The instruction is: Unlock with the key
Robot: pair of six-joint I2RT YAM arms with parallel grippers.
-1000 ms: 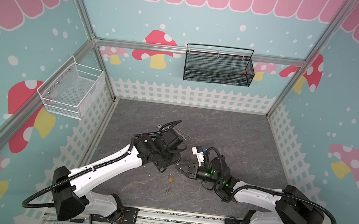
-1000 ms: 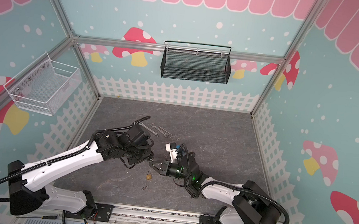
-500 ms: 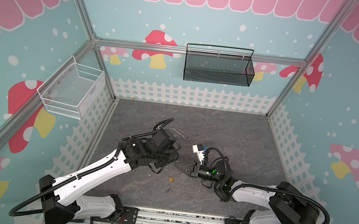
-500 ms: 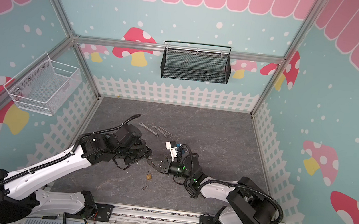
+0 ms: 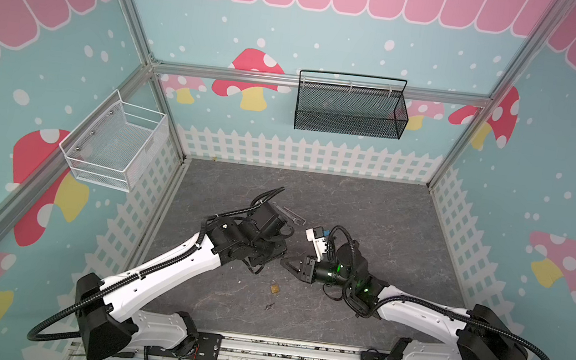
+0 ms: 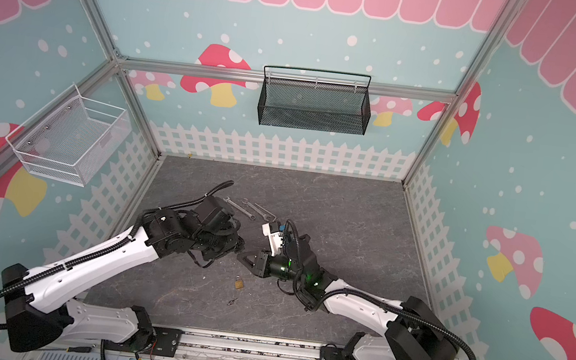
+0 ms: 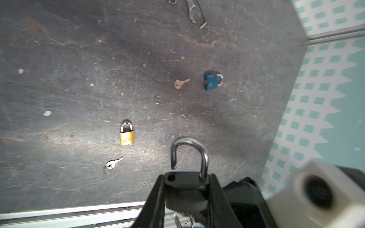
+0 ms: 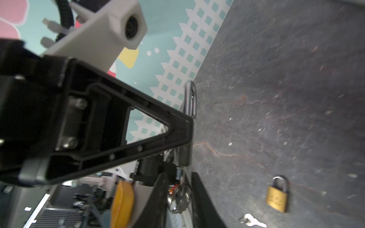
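- Centrally, left end effector (image 7: 187, 175) clenches the black padlock (image 7: 184, 189), shackle open.
- Right end effector's (image 8: 178, 187) jaws stand parted around its key ring (image 8: 178, 199).
- Brass padlock (image 5: 274, 288) lies nearby toward the table's (image 5: 369, 206) front edge.

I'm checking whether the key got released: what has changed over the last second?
The right gripper opened, freeing the key ring on the black padlock. The left gripper still clamps that padlock; the brass padlock and loose silver key have not moved.
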